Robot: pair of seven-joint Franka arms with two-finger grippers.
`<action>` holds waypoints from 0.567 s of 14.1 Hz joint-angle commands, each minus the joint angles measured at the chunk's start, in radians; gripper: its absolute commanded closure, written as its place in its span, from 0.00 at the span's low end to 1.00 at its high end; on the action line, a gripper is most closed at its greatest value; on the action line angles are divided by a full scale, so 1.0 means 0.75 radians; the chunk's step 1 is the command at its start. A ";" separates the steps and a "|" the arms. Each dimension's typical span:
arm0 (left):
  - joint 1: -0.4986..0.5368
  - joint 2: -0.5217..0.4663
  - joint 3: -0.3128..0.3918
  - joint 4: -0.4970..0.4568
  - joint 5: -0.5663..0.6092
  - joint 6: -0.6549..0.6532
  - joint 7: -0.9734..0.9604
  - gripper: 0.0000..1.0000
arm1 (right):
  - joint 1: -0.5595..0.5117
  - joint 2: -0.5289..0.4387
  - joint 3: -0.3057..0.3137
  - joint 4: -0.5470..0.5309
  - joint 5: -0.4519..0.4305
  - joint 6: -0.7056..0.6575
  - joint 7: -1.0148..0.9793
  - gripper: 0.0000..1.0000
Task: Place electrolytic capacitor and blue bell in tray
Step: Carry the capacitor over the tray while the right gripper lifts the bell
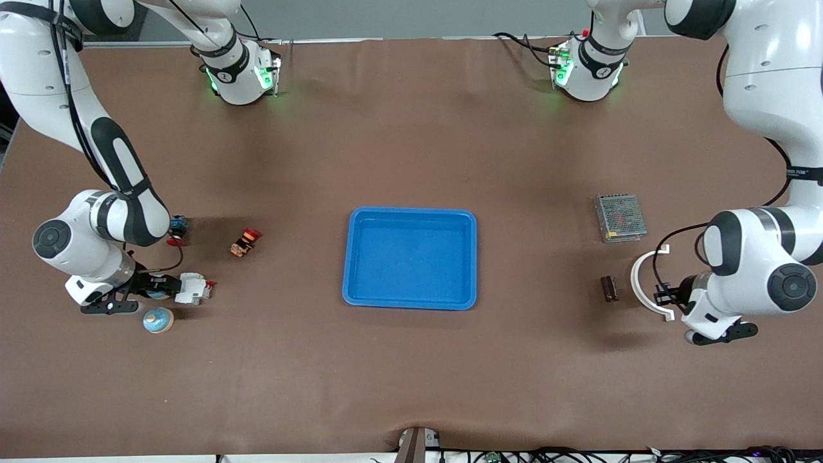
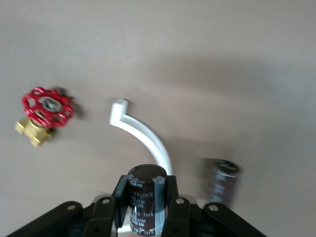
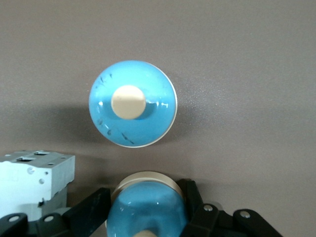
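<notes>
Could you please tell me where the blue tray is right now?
The tray lies mid-table in the front view, between the small red-topped part toward the right arm's end and the dark capacitor toward the left arm's end.

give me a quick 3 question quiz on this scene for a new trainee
1. True or false: the tray has a part in it.
2. What is the left gripper shut on? A) red valve B) capacitor C) white curved piece
3. Fill in: the right gripper is shut on a blue ____.

Key: 1 false; 2 B; 3 bell.
</notes>
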 commanded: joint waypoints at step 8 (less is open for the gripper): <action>-0.370 -0.080 -0.030 0.056 -0.015 -0.265 -0.737 1.00 | -0.023 -0.044 0.022 0.232 0.018 -0.426 -0.060 1.00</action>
